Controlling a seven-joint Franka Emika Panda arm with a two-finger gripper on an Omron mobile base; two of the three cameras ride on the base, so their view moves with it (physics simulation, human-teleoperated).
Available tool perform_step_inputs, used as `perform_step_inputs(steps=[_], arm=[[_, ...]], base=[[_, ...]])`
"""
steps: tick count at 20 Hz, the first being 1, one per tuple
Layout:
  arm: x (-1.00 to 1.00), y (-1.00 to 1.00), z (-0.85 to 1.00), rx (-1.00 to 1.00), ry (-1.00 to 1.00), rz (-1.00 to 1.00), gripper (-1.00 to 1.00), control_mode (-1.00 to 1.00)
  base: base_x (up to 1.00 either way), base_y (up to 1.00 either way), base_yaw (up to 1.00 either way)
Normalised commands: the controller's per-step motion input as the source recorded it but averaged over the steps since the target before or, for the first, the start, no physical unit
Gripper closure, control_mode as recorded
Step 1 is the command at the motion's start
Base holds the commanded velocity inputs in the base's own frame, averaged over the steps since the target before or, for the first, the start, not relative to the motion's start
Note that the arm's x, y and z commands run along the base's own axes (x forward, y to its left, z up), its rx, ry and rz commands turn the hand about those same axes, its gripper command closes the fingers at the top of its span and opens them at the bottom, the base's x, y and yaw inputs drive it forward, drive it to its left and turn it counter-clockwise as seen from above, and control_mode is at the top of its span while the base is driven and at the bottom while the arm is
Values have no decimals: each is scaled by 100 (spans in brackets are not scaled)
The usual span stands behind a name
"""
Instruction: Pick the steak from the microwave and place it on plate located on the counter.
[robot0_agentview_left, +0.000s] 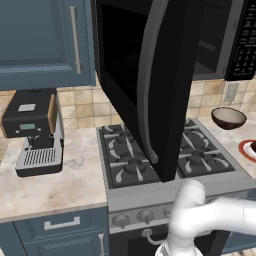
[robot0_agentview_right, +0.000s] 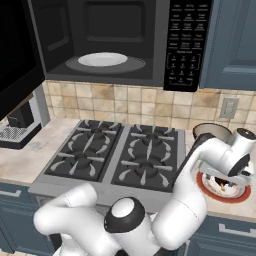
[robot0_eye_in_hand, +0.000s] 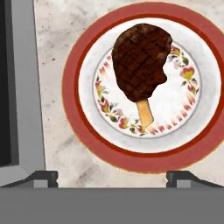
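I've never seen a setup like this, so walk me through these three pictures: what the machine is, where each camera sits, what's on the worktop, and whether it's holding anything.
It is a rendered kitchen with a white robot arm on a mobile base. Two cameras ride on that base, behind the arm to its left and right; the third sits on the hand, looking down along the gripper.

Above the gas stove hangs a black microwave, its door swung open. The beige counter carries a coffee machine on the left, and a brown bowl and a red-rimmed plate on the right.

The hand view shows the steak lying on the plate, with the fingertips spread wide and holding nothing.
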Motion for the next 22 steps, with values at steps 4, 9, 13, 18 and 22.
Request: perform_step_inputs(steps=[4, 9, 13, 18, 22], arm=[[-75, 98, 79, 0, 0, -6, -100, -100], [-61, 100, 78, -4, 0, -1, -100, -100], [-56, 100, 67, -7, 0, 0, -100, -100], [-48, 100, 64, -13, 0, 0, -100, -100], [-27, 100, 69, -13, -5, 0, -100, -100]], base=[[0, 0, 0], [0, 0, 0], [0, 0, 0], [0, 0, 0], [0, 0, 0]])
